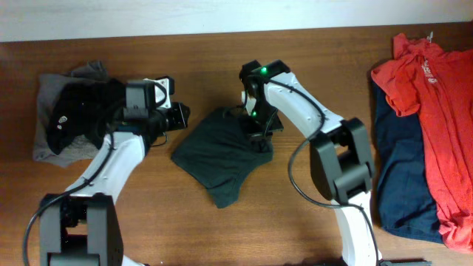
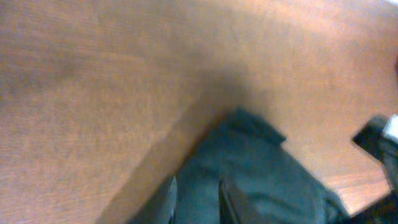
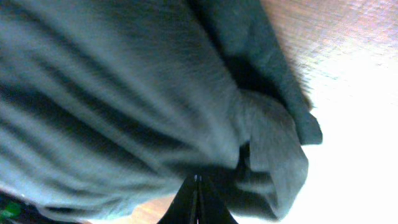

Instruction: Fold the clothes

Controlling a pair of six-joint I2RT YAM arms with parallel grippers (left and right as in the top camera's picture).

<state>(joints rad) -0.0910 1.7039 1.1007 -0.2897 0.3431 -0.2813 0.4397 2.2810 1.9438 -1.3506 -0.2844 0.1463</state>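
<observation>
A dark green T-shirt [image 1: 222, 151] lies folded in a rough wedge at the middle of the table. My left gripper [image 1: 179, 116] hovers at its upper left edge. In the blurred left wrist view the two fingers [image 2: 171, 199] stand slightly apart, so it is open, with the green cloth [image 2: 261, 168] showing below and between them. My right gripper [image 1: 255, 125] is over the shirt's upper right part. Its fingertips [image 3: 197, 180] are pressed together, shut, right against a bunched fold of the cloth [image 3: 273, 155]. No cloth shows between them.
A grey garment [image 1: 52, 92] and a black garment [image 1: 74, 118] lie piled at the left, under the left arm. A red shirt [image 1: 436, 96] lies over a navy one [image 1: 403, 177] at the right edge. Bare wood [image 1: 185, 229] shows in front.
</observation>
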